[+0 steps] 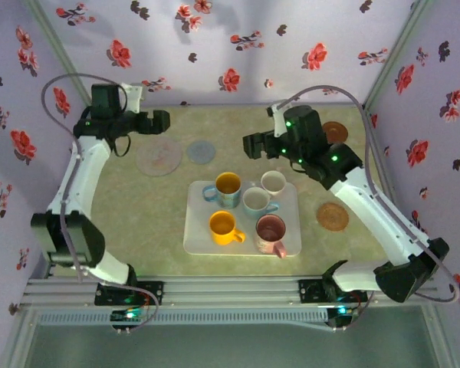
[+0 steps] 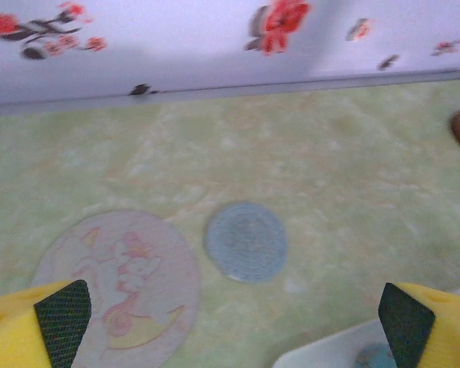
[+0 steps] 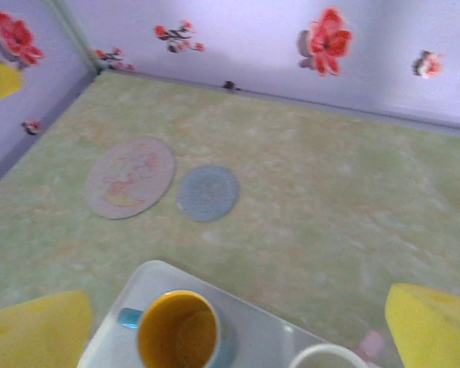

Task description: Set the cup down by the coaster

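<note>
Several cups stand on a white tray [image 1: 199, 230]: a blue cup with a yellow inside [image 1: 227, 188], a white cup [image 1: 274, 182], a pale cup [image 1: 256, 202], an orange cup [image 1: 223, 226] and a pink cup [image 1: 271, 232]. Beyond the tray lie a blue-grey coaster [image 1: 201, 152] and a larger pink coaster [image 1: 159, 156]. My left gripper [image 1: 164, 123] hangs open above the pink coaster [image 2: 119, 285] and the blue-grey coaster [image 2: 246, 241], holding nothing. My right gripper [image 1: 250, 146] is open and empty above the tray's far edge, with the blue cup [image 3: 178, 331] below its yellow fingers [image 3: 433, 326].
A brown coaster [image 1: 334, 132] lies at the back right and another brown coaster [image 1: 333, 216] right of the tray. Flowered walls close the back and both sides. In the left wrist view the tray corner [image 2: 337, 354] shows at the bottom.
</note>
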Available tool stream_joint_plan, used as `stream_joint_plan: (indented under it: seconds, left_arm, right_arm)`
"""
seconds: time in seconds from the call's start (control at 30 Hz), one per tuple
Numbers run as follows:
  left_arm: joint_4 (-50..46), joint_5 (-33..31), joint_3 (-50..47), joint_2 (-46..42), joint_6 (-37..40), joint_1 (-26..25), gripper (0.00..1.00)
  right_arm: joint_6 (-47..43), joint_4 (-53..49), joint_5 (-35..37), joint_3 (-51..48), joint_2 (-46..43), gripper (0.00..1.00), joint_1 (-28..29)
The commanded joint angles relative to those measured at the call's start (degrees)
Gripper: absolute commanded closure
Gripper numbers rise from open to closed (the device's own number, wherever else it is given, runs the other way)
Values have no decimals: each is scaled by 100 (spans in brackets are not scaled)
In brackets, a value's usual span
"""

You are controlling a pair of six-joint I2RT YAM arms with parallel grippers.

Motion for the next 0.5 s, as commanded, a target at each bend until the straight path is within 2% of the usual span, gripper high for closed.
stream_joint_plan:
  seconds: [0.0,0.17,0.3,0.47]
  left_arm:
    - [1291,797,-638,-544,321,-67,1]
    - [1789,1244,-1257,-1052,481,-222,1]
    - [1761,1708,-1538,-1194,663,-412,0]
    - [1652,1743,-1836,-1199,928,-733,1]
  right_arm:
    - [80,-601,360,146,-58,1,-308]
    - [280,-944,364,136,45,1,-968]
    - [447,-1037,352,-12,192,2,-1481]
    - [589,-1024,218,-211,480,6,-2052]
